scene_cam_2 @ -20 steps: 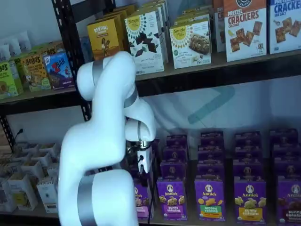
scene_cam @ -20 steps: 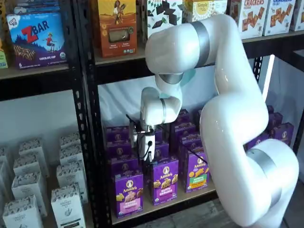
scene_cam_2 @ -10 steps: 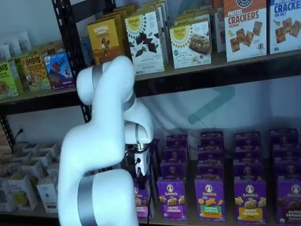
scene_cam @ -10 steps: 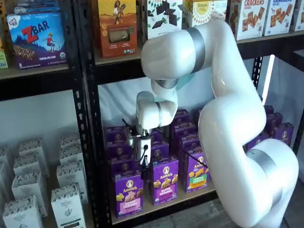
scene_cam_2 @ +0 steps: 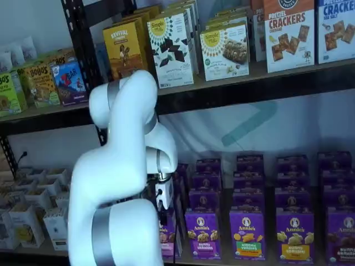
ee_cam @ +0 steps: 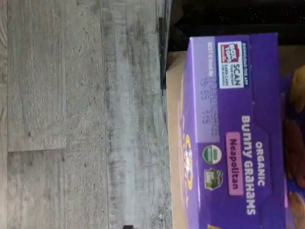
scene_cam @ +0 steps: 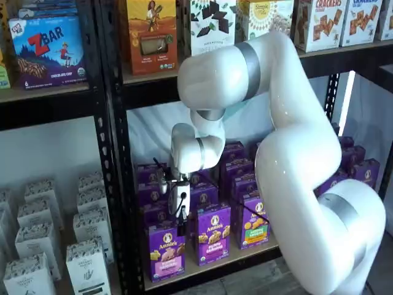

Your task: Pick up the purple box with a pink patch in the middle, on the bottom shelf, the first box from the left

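The purple box [scene_cam: 166, 251] with a pink panel stands upright at the front left of the bottom shelf [scene_cam: 209, 268]. In a shelf view it [scene_cam_2: 168, 235] is half hidden behind the arm. The wrist view shows its top [ee_cam: 228, 138], with a pink "Neapolitan" label, at the shelf's tan edge [ee_cam: 173, 143]. My gripper [scene_cam: 181, 228] hangs just above this box, white body upward and black fingers pointing down. No gap between the fingers shows and nothing is in them. In a shelf view its white body [scene_cam_2: 164, 194] and black fingers show.
More purple boxes stand in rows behind and to the right, one with a purple-only front [scene_cam: 214, 234] and one with a green panel [scene_cam: 252, 225]. A black upright [scene_cam: 118, 184] is close on the left, with white boxes [scene_cam: 86, 264] beyond. Grey wood floor [ee_cam: 86, 119] lies below.
The arm has swung left and a little down. The gripper has moved a little closer to the leftmost front box.
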`<state>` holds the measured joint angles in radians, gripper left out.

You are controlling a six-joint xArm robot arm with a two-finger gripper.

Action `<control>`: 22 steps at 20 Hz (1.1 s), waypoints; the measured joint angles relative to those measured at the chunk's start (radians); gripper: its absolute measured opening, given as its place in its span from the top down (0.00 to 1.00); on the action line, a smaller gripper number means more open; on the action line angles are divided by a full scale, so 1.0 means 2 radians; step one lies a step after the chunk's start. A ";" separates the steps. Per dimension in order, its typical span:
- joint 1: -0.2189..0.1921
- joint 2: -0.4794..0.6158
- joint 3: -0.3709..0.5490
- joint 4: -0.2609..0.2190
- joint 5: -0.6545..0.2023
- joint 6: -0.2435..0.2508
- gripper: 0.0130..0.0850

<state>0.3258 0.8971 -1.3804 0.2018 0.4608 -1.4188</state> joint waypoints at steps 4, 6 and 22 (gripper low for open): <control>0.004 0.008 -0.007 -0.008 0.000 0.011 0.00; 0.006 0.012 -0.011 -0.013 0.001 0.017 0.00; 0.017 0.054 -0.036 -0.043 -0.020 0.054 0.00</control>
<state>0.3597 1.0045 -1.4520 0.1161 0.4202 -1.3106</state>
